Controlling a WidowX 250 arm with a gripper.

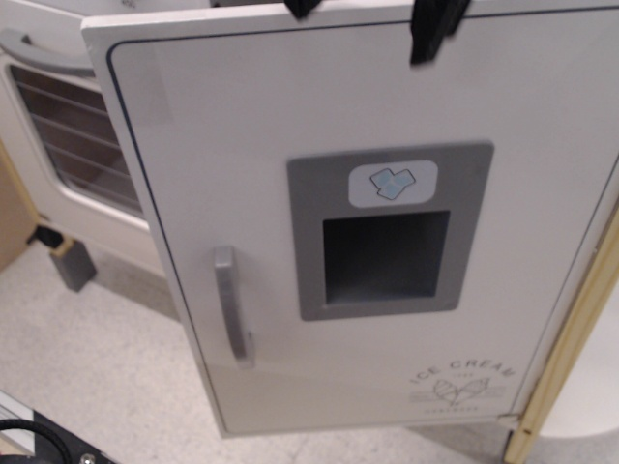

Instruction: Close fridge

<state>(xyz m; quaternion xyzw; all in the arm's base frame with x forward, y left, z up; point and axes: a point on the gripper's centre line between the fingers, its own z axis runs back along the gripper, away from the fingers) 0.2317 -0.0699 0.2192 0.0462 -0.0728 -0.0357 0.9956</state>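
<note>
The white fridge door (242,193) faces the camera and fills most of the view. It has a grey recessed dispenser panel (387,232), a vertical grey handle (230,304) and "ICE CREAM" lettering (466,375) at the lower right. It still stands partly open; the inside is hidden. My gripper (368,17) is at the door's top edge. Only two black fingertips (433,29) show, set well apart with nothing between them. The right one hangs over the door's front face.
The white oven (68,135) with a wire-rack window and a grey handle (34,46) stands at the left, partly behind the door. A grey block (73,263) sits on the speckled floor. A wooden frame (571,329) runs along the right. A black cable (39,440) lies at the bottom left.
</note>
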